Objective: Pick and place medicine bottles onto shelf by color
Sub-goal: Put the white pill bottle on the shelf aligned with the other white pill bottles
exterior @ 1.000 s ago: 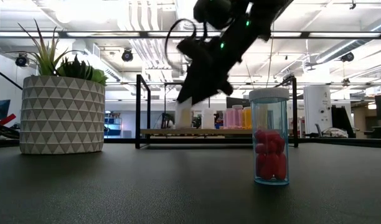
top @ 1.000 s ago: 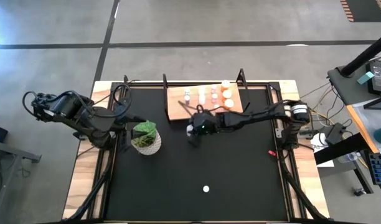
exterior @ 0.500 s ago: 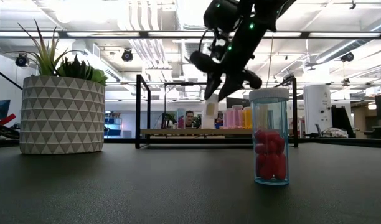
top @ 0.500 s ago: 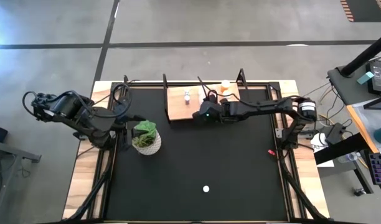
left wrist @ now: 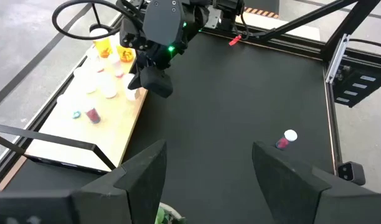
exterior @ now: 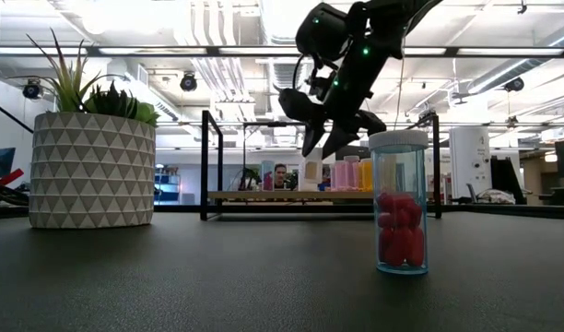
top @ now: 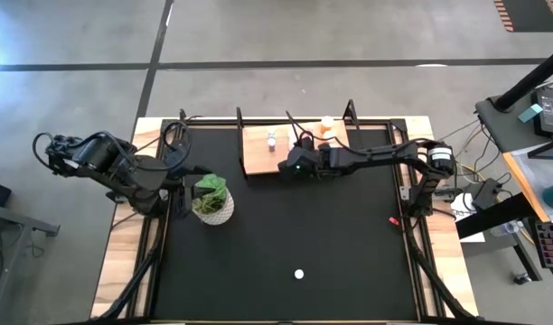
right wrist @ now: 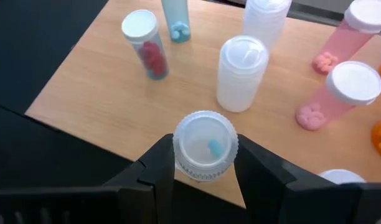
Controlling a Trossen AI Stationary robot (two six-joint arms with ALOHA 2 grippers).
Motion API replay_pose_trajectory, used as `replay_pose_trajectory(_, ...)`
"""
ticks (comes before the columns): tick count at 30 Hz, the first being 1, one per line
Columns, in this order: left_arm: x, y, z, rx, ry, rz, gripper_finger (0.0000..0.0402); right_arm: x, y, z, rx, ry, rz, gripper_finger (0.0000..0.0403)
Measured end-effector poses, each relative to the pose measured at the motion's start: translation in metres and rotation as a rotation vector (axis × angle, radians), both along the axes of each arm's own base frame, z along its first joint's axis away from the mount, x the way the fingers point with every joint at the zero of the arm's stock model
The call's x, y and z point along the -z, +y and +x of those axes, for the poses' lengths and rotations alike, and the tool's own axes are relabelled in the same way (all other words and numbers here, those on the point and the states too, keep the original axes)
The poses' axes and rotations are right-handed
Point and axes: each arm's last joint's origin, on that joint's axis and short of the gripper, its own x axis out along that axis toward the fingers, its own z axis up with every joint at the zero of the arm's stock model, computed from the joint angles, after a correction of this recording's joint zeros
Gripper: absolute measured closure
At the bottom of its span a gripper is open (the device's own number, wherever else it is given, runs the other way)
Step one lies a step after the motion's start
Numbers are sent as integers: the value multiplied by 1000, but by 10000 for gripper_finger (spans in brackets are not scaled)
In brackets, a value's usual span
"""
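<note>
My right gripper (right wrist: 205, 157) is shut on a small clear bottle (right wrist: 205, 144) with a white cap and a blue pill inside, over the near edge of the wooden shelf (top: 258, 153). Several other medicine bottles stand on the shelf board: a red-pill one (right wrist: 144, 43), a white one (right wrist: 242, 71) and pink ones (right wrist: 340, 93). One red-pill bottle (top: 299, 273) stands alone on its base on the black table. My left gripper (left wrist: 206, 174) hangs open and empty at the table's left, beside the plant. My right gripper pinches the clear bottle at its cap end (right wrist: 181, 149) between its two fingers, one on each side. The fingers (exterior: 311, 146) slant down at it from the table's near right. The bottle stands about upright; whether its base rests on the shelf board I cannot tell.
A green plant in a white patterned pot (top: 211, 200) stands on the table's left, near my left arm. Black metal uprights (exterior: 206, 161) frame the shelf's ends. A small red object (top: 394, 221) lies near the table's right edge.
My right gripper has carried the clear bottle from above the black table toward the far edge and a little right, to the shelf's near edge. Its wrist has rolled, and the bottle, tilted before, now stands about upright. The fingers have stayed shut on it.
</note>
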Motion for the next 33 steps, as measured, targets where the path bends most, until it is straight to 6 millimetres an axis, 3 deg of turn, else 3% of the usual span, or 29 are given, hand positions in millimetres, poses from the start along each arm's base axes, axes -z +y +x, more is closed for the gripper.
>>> replay_pose_trajectory(33, 0, 1, 0, -23, -7, 18, 182, 13, -4, 3, -109, 123, -61, 266)
